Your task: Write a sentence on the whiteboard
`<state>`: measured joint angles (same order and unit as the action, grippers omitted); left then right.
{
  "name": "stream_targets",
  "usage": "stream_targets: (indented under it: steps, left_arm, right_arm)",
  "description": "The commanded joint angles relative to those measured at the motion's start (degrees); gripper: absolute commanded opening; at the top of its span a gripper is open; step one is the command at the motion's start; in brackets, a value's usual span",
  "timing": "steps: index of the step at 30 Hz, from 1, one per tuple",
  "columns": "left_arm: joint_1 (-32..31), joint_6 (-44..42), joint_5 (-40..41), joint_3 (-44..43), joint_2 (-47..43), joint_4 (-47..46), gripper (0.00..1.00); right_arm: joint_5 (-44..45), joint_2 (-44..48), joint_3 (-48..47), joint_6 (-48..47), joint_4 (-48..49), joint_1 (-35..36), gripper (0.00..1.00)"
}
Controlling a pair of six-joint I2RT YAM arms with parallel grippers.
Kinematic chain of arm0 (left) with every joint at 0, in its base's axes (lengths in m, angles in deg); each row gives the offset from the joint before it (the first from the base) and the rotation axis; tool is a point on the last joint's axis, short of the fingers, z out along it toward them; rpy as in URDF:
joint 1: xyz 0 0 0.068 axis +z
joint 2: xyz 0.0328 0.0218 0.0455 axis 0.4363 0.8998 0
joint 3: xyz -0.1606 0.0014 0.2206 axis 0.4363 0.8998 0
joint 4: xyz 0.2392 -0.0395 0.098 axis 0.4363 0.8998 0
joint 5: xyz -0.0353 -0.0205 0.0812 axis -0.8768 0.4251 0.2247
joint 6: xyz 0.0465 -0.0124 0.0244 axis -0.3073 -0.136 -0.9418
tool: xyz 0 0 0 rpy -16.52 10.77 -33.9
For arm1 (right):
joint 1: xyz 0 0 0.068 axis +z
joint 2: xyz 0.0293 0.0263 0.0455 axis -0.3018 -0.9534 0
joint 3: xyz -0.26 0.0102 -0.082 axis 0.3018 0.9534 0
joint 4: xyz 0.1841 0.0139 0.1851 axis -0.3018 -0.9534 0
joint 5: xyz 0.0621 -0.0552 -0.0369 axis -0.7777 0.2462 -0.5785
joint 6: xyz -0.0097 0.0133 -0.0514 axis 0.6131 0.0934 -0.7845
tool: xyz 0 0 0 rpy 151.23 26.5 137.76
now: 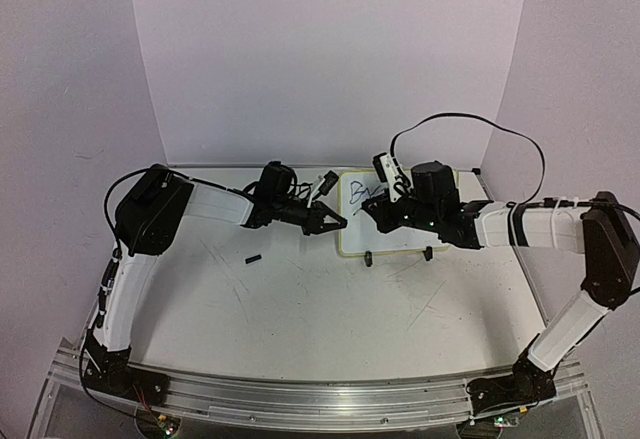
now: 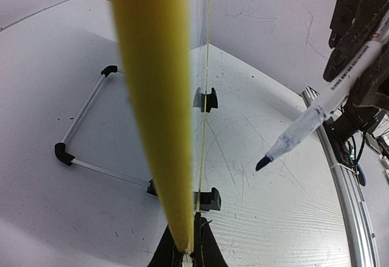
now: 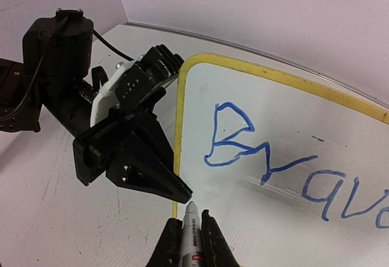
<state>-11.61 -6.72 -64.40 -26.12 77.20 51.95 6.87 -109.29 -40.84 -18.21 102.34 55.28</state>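
Observation:
The whiteboard with its cream-yellow rim sits at the table's back middle, two black clip feet on its near edge. Blue handwriting runs across its upper left, and shows clearly in the right wrist view. My left gripper is shut on the board's left rim, jaws pinching the yellow edge. My right gripper is shut on a white marker. The marker's dark tip hovers over the board's lower left, just beside the left gripper.
A small black marker cap lies on the scratched tabletop left of the board. A thin metal bar frame with black corners shows beyond the rim in the left wrist view. White walls enclose the back and sides.

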Motion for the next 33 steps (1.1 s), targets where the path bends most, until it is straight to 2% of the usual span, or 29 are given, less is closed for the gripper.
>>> stream_targets:
  steps: [1,14,22,33]
  left_arm:
    - [0.39,-4.39,7.04,0.90,0.87,7.70,0.00]
    - [0.37,-4.86,7.83,1.25,0.35,7.70,0.00]
    - [0.38,-5.08,7.97,1.55,0.30,7.79,0.00]
    - [0.39,-5.06,8.14,1.35,0.23,7.79,0.00]
  right_arm:
    - [1.99,-1.74,-3.66,-1.83,0.62,1.39,0.00]
    - [4.26,-4.52,-6.53,-2.62,0.65,2.72,0.00]
    - [10.68,-4.15,-5.67,-3.20,-0.91,2.78,0.00]
    - [10.79,-5.58,-6.45,-3.17,-0.95,2.73,0.00]
